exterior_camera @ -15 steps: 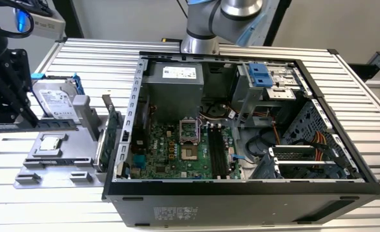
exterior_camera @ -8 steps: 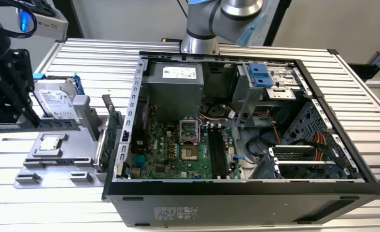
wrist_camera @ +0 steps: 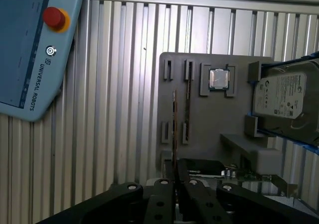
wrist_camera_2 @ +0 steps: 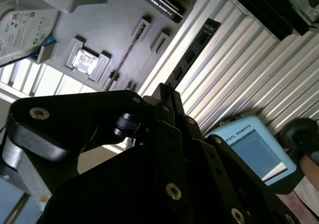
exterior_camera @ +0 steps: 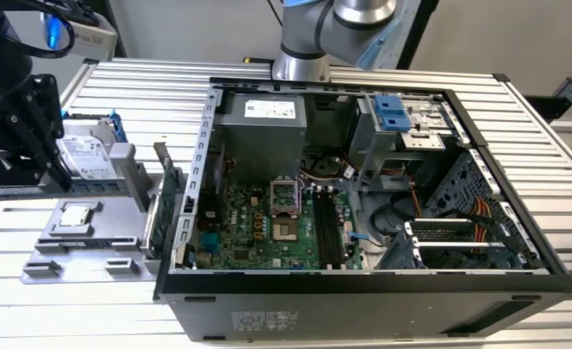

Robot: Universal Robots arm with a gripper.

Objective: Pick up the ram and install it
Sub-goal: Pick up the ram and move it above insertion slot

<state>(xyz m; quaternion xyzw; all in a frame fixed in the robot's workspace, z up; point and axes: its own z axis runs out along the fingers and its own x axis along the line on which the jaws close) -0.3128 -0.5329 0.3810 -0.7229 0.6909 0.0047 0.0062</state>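
Ram point(wrist_camera: 174, 134) is clamped edge-on between the narrowly closed fingers of the gripper point(wrist_camera: 175, 180), over the grey tray point(wrist_camera: 209, 119).
In the tray, a square processor point(wrist_camera: 219, 79) and a hard drive point(wrist_camera: 279, 97) are seated, and a green card point(exterior_camera: 169, 200) is stood at its edge. In the exterior view the tray is placed at nine o'clock of the open computer case point(exterior_camera: 363, 280), in which a motherboard point(exterior_camera: 256, 225) is mounted.

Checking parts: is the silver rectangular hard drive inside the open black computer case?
No, the silver hard drive sits on the grey tray outside the black case.
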